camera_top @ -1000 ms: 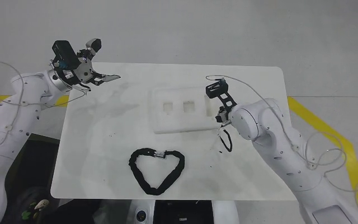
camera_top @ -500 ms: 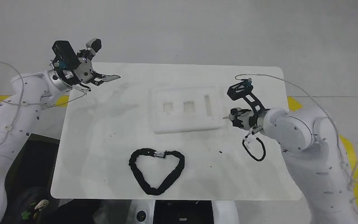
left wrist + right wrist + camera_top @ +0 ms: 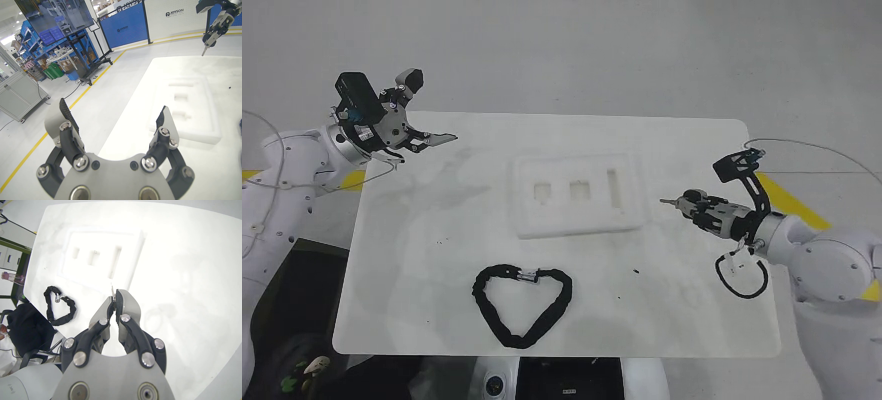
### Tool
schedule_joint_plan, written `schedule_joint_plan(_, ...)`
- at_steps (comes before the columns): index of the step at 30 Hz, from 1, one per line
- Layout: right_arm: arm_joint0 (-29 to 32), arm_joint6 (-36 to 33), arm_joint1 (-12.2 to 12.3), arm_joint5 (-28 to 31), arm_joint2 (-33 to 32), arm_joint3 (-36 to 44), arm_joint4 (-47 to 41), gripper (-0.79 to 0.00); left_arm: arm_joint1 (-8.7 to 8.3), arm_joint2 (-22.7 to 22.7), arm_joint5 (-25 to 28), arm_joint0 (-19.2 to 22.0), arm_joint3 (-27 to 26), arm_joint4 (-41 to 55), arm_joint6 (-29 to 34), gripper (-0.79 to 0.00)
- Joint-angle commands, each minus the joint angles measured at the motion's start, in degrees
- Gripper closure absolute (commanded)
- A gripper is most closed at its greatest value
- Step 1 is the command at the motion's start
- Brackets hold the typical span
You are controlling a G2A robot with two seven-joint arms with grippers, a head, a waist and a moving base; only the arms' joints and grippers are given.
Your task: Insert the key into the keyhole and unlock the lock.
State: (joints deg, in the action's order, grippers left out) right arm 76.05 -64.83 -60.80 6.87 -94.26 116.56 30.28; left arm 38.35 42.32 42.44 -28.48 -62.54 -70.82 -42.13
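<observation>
My right gripper [image 3: 114, 301] has ribbed black rubber pads [image 3: 118, 303] and smooth grey shells. The key [image 3: 112, 290] is thin bare metal. The chain [image 3: 49, 311] wears matt black cloth; its lock body [image 3: 57, 298] is shiny metal. The foam tray [image 3: 102, 234] looks matt white, the table [image 3: 189, 256] smooth.

Top view overhead, wrist views oblique, sharing foam tray [image 3: 542, 222]

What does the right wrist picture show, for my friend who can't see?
A claw pinches a small metal key over a white table. Past it sit a white foam tray and a black chain with a silver lock.
</observation>
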Motion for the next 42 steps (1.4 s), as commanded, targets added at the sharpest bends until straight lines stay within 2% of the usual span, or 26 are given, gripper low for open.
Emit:
schedule_joint_plan(1,0.76,1.96,0.04,0.07,-0.62,0.02,-0.32,0.000,0.02,0.03,-0.19,-0.19,-0.60,-0.16,0.62,-0.785)
schedule_joint_plan(4,1.70,4.06,0.06,-0.02,-1.26,0.08,-0.82,0.000,-0.17,0.77,1.51,-0.56,-3.65,-1.20,3.07,-0.785)
schedule_joint_plan(8,1.70,4.06,0.06,-0.02,-1.26,0.08,-0.82,0.000,-0.53,1.08,6.89,-1.64,-7.26,-3.54,4.16,-0.785)
schedule_joint_plan(17,1.70,4.06,0.06,-0.02,-1.26,0.08,-0.82,0.000,-0.72,-0.27,15.21,-7.14,-13.35,-5.83,6.80,-0.785)
schedule_joint_plan(21,1.70,4.06,0.06,-0.02,-1.26,0.08,-0.82,0.000,-1.02,-1.63,15.56,-9.44,-16.74,-9.32,8.09,-0.785)
schedule_joint_plan(26,1.70,4.06,0.06,-0.02,-1.26,0.08,-0.82,0.000,-1.57,-4.34,15.56,-10.10,-19.74,-13.90,9.49,-0.785)
schedule_joint_plan(36,1.70,4.06,0.06,-0.02,-1.26,0.08,-0.82,0.000,-2.14,-8.50,15.56,-7.35,-22.44,-23.16,6.58,-0.785)
schedule_joint_plan(42,1.70,4.06,0.06,-0.02,-1.26,0.08,-0.82,0.000,-2.19,-8.94,15.56,-6.78,-21.98,-24.65,4.40,-0.785)
